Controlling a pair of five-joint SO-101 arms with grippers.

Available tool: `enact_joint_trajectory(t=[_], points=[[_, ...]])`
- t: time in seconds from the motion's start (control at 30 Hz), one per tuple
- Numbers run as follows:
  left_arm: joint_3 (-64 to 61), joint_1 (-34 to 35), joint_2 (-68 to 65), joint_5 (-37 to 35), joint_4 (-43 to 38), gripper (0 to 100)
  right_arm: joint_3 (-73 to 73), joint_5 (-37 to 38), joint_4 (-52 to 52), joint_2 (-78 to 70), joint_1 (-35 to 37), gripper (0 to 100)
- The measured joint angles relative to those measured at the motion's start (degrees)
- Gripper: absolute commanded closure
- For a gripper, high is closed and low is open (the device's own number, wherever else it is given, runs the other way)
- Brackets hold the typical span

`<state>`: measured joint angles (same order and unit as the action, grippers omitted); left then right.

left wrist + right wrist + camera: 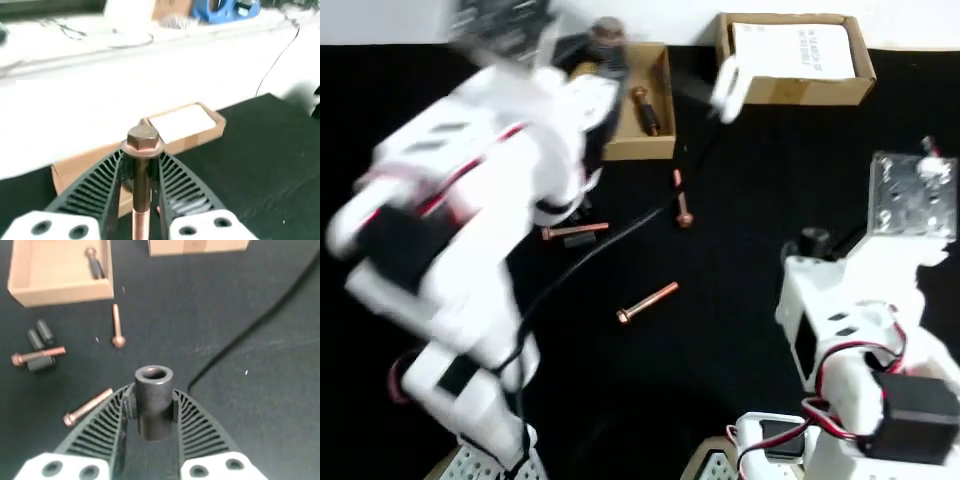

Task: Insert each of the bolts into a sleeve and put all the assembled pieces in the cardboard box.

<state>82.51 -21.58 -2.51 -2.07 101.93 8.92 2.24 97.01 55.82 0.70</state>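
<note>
Copper bolt (143, 142) sits clamped in my left end effector (142, 159); my right end effector (153, 407) grips a black sleeve (153, 382).

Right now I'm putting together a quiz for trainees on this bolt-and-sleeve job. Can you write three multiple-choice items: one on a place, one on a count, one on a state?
1. Where does the assembled piece lie?
A. beside the cable
B. in the cardboard box
C. among the loose sleeves

2. How many bolts lie on the black mat?
A. one
B. three
C. five

3. What state is the right gripper in?
A. open and empty
B. shut on a bolt
C. shut on a sleeve

Key: 1 B, the piece rests inside the box walls. 2 B, three copper bolts show on the mat. 3 C, its fingers clamp the dark sleeve, open end towards the camera.
</note>
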Motion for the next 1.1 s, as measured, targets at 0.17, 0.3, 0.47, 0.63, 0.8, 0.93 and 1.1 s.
enact_joint_trajectory(t=[0.17, 0.3, 0.47, 0.63, 0.8, 0.93, 1.1], points=[[-25.6, -2.3, 22.0, 0.0, 0.0, 99, 13.5, 0.0, -7.5, 7.1, 3.3, 99.1], [-53.9, -2.8, 40.6, 0.0, -1.8, 99, 23.7, 0.0, -14.2, 13.6, 12.4, 99.1], [-88.4, -3.3, 60.4, 0.0, -10.1, 99, 38.9, -0.2, -27.2, 21.5, 24.2, 99.1], [-113.8, -3.0, 74.9, 0.2, -23.9, 99, 58.3, -7.1, -44.6, 29.2, 32.3, 99.1], [-124.5, -3.3, 77.3, 1.8, -44.5, 99, 77.1, -9.1, -64.7, 37.2, 35.1, 99.1], [-124.0, -4.7, 77.0, 7.5, -53.5, 99, 86.9, -5.5, -77.5, 43.7, 35.3, 99.1], [-115.8, -8.4, 71.3, 9.1, -55.3, 99, 87.2, -2.8, -88.4, 47.6, 35.4, 99.1]])
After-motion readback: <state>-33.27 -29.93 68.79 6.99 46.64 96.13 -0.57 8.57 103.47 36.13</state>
